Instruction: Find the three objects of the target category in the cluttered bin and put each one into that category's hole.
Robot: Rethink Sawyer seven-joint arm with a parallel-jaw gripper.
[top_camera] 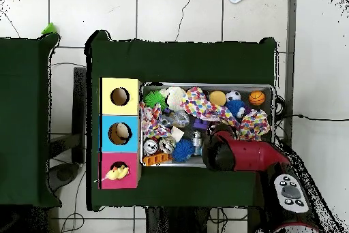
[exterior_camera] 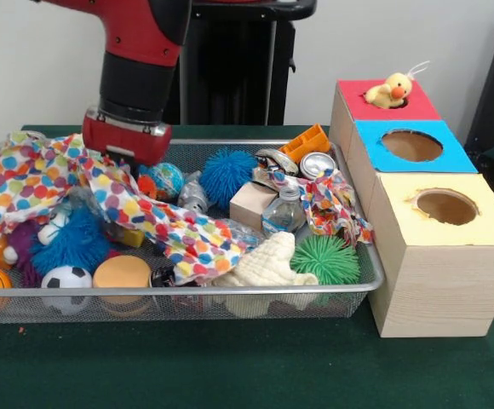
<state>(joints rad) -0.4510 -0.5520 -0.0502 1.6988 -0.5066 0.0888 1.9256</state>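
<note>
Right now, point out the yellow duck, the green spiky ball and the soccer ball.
yellow duck point(exterior_camera: 390, 90), front view, on its body in the red hole.
green spiky ball point(exterior_camera: 325, 258), front view, centre of its spikes.
soccer ball point(exterior_camera: 66, 279), front view, its upper face.

Plain pale wall point(exterior_camera: 25, 60) behind everything, nothing on it. The table point(exterior_camera: 230, 366) has a dark green cloth over it, and there's a second green-covered table point(top_camera: 24, 121) just beside it. Floor point(top_camera: 163, 12) is light tiles with dark grout lines, some cables point(top_camera: 310, 118) trailing across.
</note>
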